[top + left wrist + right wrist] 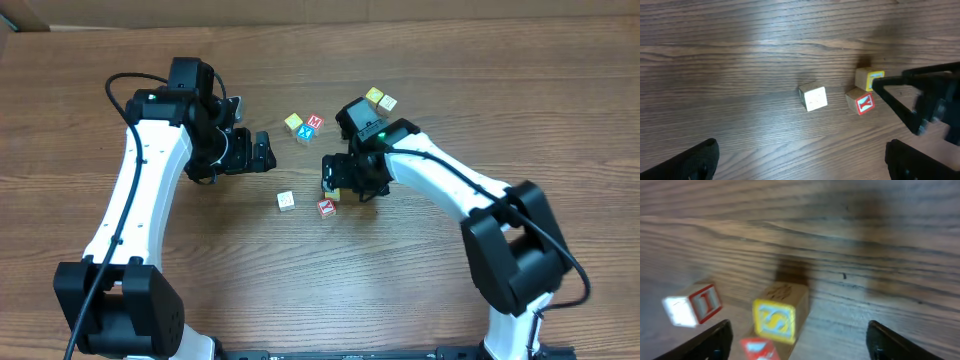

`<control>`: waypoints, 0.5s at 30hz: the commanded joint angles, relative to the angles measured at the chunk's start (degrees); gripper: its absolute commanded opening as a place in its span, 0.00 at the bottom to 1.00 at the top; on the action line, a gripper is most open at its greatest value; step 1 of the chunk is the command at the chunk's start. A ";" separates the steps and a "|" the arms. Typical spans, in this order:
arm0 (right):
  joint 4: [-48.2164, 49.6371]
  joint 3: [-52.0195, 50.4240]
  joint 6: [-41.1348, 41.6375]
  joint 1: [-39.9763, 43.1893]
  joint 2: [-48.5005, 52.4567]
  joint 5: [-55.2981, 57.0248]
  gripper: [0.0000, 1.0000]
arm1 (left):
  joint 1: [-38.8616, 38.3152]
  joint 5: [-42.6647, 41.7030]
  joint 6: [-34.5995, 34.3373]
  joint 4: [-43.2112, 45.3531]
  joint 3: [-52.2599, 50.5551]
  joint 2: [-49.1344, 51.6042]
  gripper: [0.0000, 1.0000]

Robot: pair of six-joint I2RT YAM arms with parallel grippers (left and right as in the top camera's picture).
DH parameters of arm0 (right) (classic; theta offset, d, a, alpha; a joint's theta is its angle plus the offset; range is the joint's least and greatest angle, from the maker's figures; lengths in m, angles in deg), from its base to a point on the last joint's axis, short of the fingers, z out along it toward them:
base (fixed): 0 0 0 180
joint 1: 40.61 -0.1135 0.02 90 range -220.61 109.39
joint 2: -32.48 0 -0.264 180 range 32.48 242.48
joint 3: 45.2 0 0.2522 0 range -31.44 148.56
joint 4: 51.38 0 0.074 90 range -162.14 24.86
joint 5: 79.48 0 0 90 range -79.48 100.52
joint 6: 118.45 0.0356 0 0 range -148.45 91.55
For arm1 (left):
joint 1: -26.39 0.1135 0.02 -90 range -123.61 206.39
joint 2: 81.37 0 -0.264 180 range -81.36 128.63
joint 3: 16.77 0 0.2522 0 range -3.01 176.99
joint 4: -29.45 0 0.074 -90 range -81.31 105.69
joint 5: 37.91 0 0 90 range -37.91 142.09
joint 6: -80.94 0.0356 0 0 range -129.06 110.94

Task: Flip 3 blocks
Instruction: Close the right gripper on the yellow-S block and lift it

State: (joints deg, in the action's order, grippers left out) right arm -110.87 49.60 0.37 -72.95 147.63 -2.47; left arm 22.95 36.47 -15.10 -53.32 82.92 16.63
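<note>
Three small blocks lie mid-table: a cream-faced block [286, 200] [813, 97], a red-letter block [326, 207] [860, 101] and a yellow-faced block [334, 194] [869, 78]. My right gripper [328, 178] [800, 345] is open and low over the yellow-faced block [777, 312], which sits just ahead of its left finger, untouched. The red-letter block [760, 350] lies beside it at the bottom edge. The cream block [692, 305] shows a red-framed side at the left. My left gripper [270, 153] [802, 165] hangs wide open, left of the blocks and above bare wood.
Behind the gripped area stand a yellow cube [294, 122], a red M cube [315, 121] and a blue X cube [307, 132]. Two more cubes [380, 99] sit at the back right. The right arm's fingers [910, 107] reach into the left wrist view.
</note>
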 commanded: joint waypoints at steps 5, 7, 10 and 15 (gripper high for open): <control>1.79 0.68 1.46 -1.05 3.85 -0.13 0.64 | 0.33 1.01 -0.81 0.07 1.14 -0.09 1.00; 1.86 0.68 1.46 -1.05 3.85 -0.35 0.57 | 0.33 1.01 -0.81 0.09 1.11 -0.09 1.00; 1.75 0.68 1.49 -1.05 3.85 -0.59 0.45 | 0.33 1.01 -0.81 0.09 1.14 -0.09 1.00; 1.51 0.68 2.56 -1.07 3.85 -0.55 0.31 | 0.33 0.98 -0.81 0.07 1.14 -0.09 1.00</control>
State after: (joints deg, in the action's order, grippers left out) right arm -109.36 49.71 2.14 -73.74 151.04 -3.00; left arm 23.06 37.17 -15.10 -53.32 82.92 16.63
